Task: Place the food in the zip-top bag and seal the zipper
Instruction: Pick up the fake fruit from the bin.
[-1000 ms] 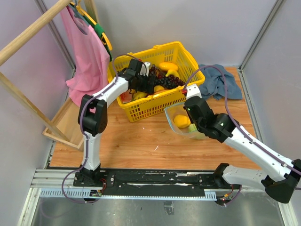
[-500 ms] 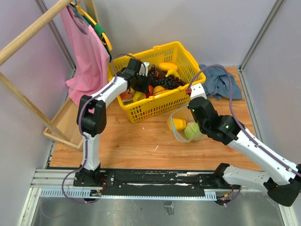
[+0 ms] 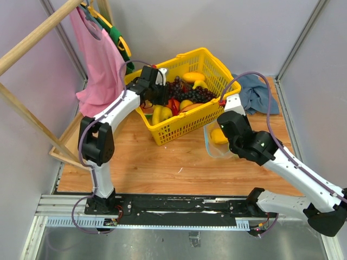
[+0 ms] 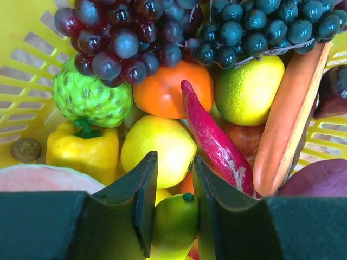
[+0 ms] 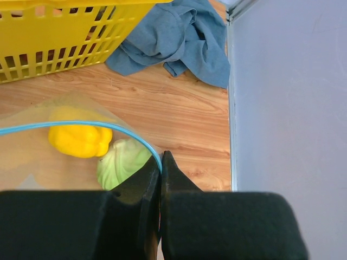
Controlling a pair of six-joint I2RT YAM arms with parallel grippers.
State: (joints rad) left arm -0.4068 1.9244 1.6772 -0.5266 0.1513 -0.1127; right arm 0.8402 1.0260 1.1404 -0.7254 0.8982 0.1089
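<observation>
My left gripper hangs over the yellow basket, shut on a smooth yellow banana that sits between its fingers. Below it lie more food: a yellow fruit, a bumpy green one, an orange one, grapes, a red chili and a carrot. My right gripper is shut on the rim of the zip-top bag, right at its light-blue zipper. The bag's mouth stands open beside the basket. Inside it rest a yellow pepper and a pale green leafy piece.
A blue cloth lies crumpled at the back right, near the right wall. A pink garment hangs on a wooden rack at the left. The basket stands close against the bag on the wooden tabletop.
The left jaws have closed from wide open onto the yellow banana in the basket. The right arm has shifted the bag's mouth slightly right, nearer the basket's front corner.
</observation>
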